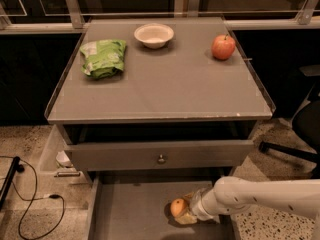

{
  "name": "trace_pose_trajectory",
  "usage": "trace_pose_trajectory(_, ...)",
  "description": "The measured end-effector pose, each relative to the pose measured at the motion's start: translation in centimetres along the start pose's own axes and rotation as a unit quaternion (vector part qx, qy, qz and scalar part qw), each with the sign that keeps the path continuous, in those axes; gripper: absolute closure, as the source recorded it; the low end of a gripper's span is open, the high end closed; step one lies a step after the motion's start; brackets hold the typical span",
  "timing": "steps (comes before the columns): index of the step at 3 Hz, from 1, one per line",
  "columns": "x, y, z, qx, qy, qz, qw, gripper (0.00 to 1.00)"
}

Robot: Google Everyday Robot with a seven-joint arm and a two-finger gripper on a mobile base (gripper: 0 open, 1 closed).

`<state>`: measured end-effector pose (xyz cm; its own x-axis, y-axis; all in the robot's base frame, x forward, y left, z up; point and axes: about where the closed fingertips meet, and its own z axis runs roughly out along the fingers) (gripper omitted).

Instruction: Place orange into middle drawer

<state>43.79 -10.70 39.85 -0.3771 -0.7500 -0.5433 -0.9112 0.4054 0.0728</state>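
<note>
The orange (177, 207) is small, round and bright, low inside the open middle drawer (125, 209), right of the middle of its grey floor. My gripper (183, 213) reaches in from the right on a white arm and is shut on the orange, with pale fingers (186, 217) beside and under it. Whether the orange touches the drawer floor cannot be told.
Above the open drawer is a drawer front with a round metal knob (161, 158). On the cabinet top (165, 89) are a red apple (223, 47), a white bowl (154, 35) and a green bag (102, 58). A black cable (30, 204) lies on the floor at left, and a chair base (287, 151) stands at right.
</note>
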Motion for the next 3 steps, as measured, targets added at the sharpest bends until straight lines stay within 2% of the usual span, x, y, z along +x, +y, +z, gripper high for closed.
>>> trace_pose_trajectory(2,3.6,-0.5,2.4,0.045,-0.028,0.008,0.9986,1.00)
trace_pose_trajectory(3,3.7,-0.5,2.4,0.046,-0.028,0.010,0.9985,0.81)
